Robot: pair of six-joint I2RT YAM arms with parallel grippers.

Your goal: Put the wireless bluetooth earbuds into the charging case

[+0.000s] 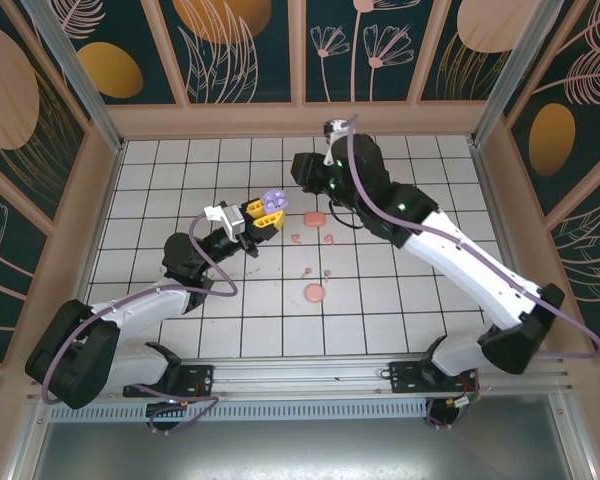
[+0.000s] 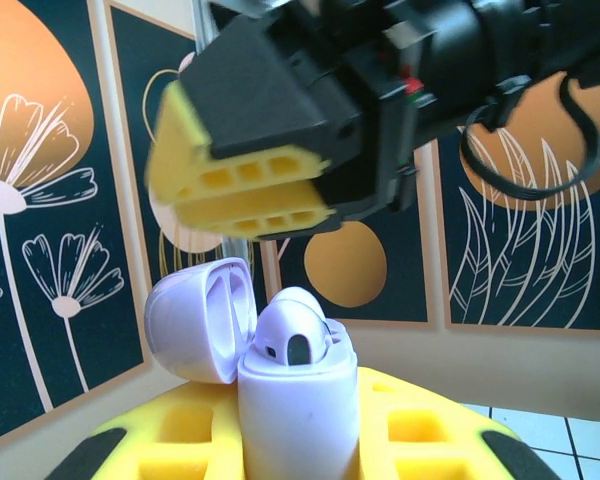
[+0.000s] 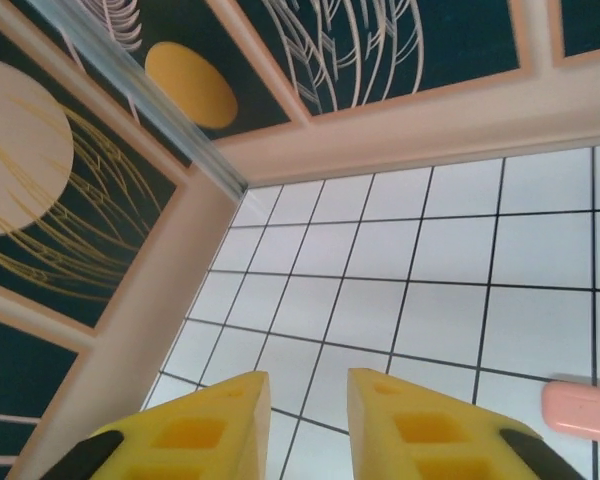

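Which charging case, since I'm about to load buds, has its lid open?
The purple case clamped in the left pincer: its lid is swung back and a bud sits in it. The pink case lying on the tiles is shut.

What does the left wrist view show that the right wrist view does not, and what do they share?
Left wrist: an open purple case clamped in the left gripper, a bud seated in it, and the right gripper just above. Right wrist: a shut pink case lying on the tiled floor, seen past slightly parted, empty fingers. Both: yellow fingers and flower-patterned walls.
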